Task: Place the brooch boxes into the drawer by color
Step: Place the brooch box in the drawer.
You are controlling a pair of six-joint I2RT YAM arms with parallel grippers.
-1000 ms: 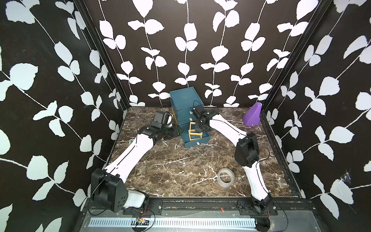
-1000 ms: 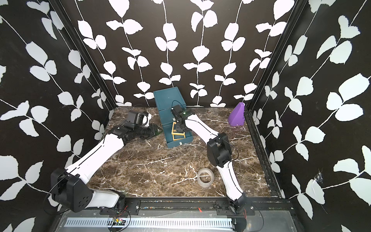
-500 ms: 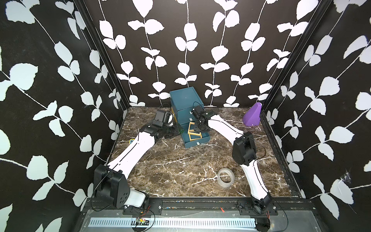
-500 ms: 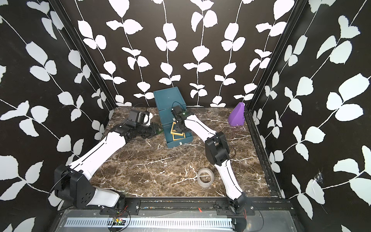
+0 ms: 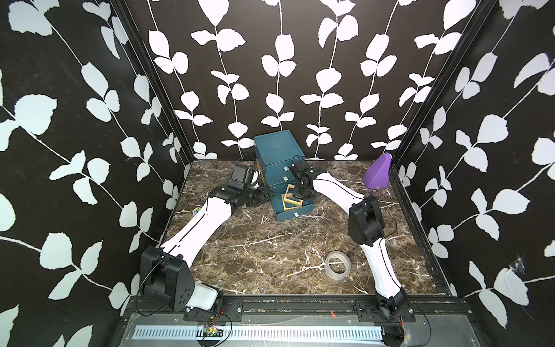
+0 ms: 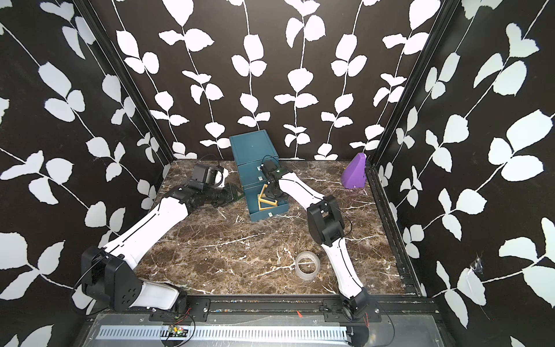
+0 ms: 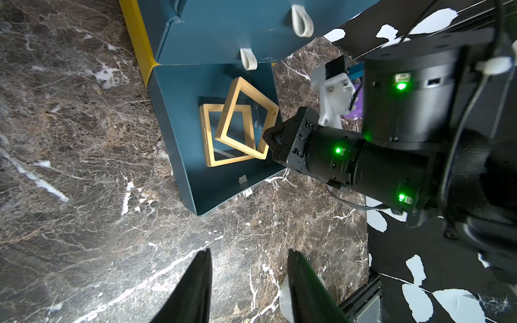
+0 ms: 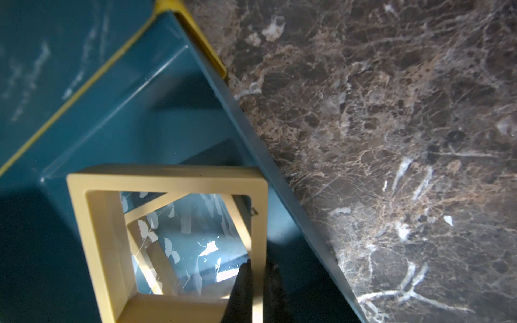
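- The tilted yellow box is inside the bottom drawer. It leans with one corner up, close to the front of the teal chest.
- The flat yellow box lies on the floor of the same drawer. The tilted yellow box crosses over it. We cannot tell if the two touch.
- The right jaws are pinched tight on one side of the tilted yellow box. In the right wrist view we see a dark finger on each side of the yellow rim.
- The bottom drawer is pulled out onto the bench. The two drawers above it are pushed in, and each has a small pale knob.
- A yellow strip runs along the side edge of the chest.
- The right arm reaches over the open drawer from the right side.
- The left jaws are apart, and nothing is between them. We see both dark fingers over bare bench in the left wrist view.
- In both top views the left jaws are held high, just beside the left wall of the open drawer.
- The left arm stretches across the bench on the left side.
- A clear tape roll lies on the bench near the front, well apart from the chest.
- A purple wedge stands in the far right corner, by the wall.
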